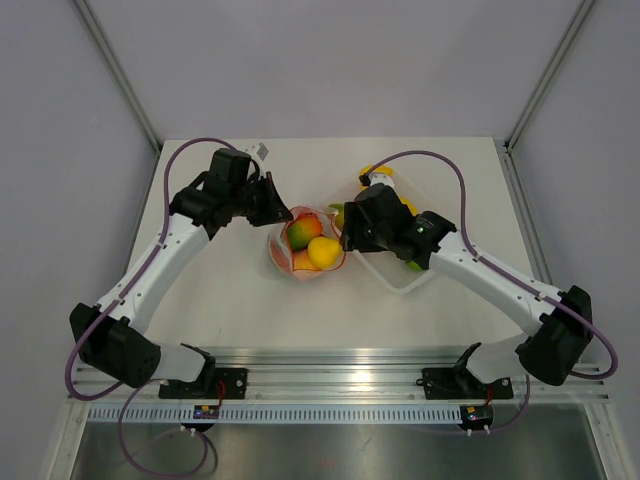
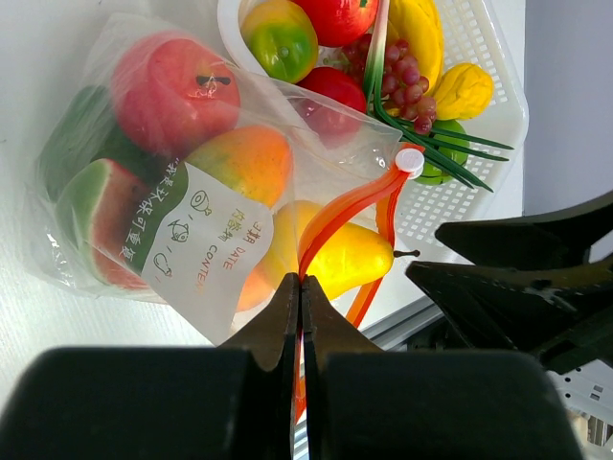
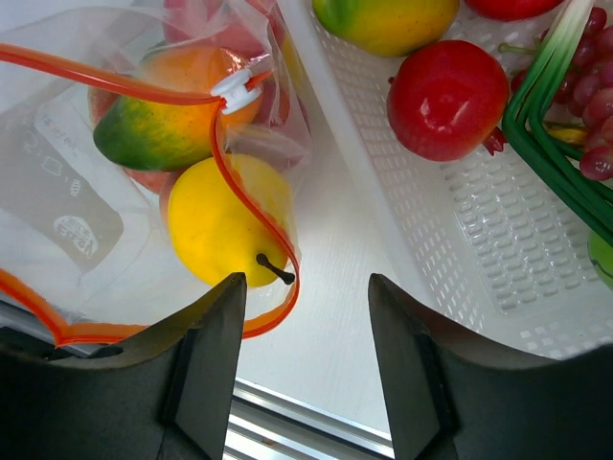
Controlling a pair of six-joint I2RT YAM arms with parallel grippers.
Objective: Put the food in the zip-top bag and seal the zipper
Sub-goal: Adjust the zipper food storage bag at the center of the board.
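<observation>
The zip-top bag point(image 1: 305, 245) lies at mid-table with its mouth open. Through its clear side I see food: a red apple point(image 2: 172, 86), a watermelon slice point(image 2: 96, 220), a mango point(image 2: 244, 158) and a yellow pear point(image 3: 225, 220) just inside the mouth. My left gripper point(image 2: 301, 287) is shut on the orange-red zipper point(image 2: 345, 206), holding one lip of the mouth. A white slider point(image 3: 237, 91) sits at the strip's end. My right gripper point(image 3: 306, 287) stands open above bare table between bag and tray, nothing between its fingers.
A white perforated tray point(image 3: 479, 240) right of the bag holds more toy food: a red apple point(image 3: 445, 96), a mango point(image 3: 388, 19), grapes point(image 3: 594, 115) and a green onion point(image 3: 556, 105). The aluminium rail point(image 1: 340, 365) runs along the near edge.
</observation>
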